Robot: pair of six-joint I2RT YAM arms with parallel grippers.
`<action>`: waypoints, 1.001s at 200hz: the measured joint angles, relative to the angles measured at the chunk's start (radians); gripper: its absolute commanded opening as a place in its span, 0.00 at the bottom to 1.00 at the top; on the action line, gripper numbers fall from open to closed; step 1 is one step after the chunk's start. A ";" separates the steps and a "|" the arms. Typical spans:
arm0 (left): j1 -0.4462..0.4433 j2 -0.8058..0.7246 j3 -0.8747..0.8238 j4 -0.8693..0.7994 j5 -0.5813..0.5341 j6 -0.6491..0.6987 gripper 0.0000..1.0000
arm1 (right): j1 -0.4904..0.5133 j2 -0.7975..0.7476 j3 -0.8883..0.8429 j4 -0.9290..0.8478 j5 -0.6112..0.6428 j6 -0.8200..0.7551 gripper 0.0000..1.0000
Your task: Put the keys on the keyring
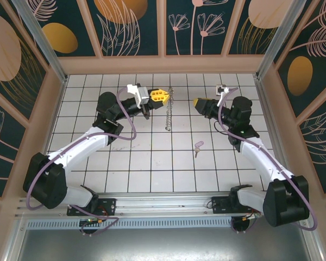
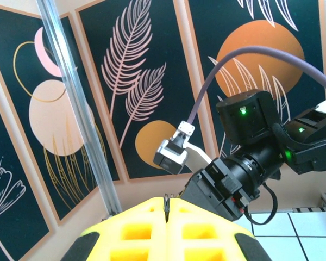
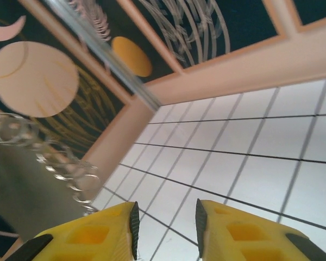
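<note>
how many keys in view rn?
1. The key lies loose on the tiles right of centre, apart from the keyring pinched in the left gripper. More may be hidden from these views.

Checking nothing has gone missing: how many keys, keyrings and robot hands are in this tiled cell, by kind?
key: 1
keyring: 1
hands: 2 (left hand, right hand)
Total: 4

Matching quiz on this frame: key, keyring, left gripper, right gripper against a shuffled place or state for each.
1 key
2 keyring
3 left gripper
4 right gripper

A jaws apart, nothing between
B lying on the tiles
C jaws shut on the keyring
D hanging from the left gripper

Pairs: 1-B, 2-D, 3-C, 4-A
</note>
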 measured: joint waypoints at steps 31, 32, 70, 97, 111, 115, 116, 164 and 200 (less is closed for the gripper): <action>0.000 0.000 0.000 -0.019 -0.036 -0.012 0.00 | 0.000 0.026 0.000 -0.129 0.125 0.012 0.37; 0.000 0.000 0.000 -0.020 -0.039 -0.013 0.00 | 0.000 0.027 0.000 -0.132 0.127 0.012 0.37; 0.000 0.004 0.000 -0.038 -0.082 -0.066 0.00 | 0.010 0.082 -0.005 -0.295 0.256 0.043 0.37; 0.000 0.003 -0.022 -0.023 -0.101 -0.104 0.00 | 0.052 0.132 -0.029 -0.390 0.344 0.071 0.37; 0.000 0.003 -0.048 -0.020 -0.104 -0.118 0.00 | 0.090 0.168 -0.043 -0.437 0.386 0.083 0.37; 0.000 0.003 -0.056 -0.020 -0.105 -0.121 0.00 | 0.101 0.177 -0.048 -0.450 0.399 0.089 0.37; 0.000 0.003 -0.057 -0.020 -0.105 -0.122 0.00 | 0.106 0.181 -0.049 -0.453 0.401 0.091 0.37; 0.000 -0.011 -0.097 -0.020 -0.111 -0.145 0.00 | 0.204 0.235 -0.106 -0.505 0.482 0.127 0.35; 0.000 -0.042 -0.105 -0.019 -0.111 -0.148 0.00 | 0.206 0.235 -0.138 -0.511 0.512 0.147 0.34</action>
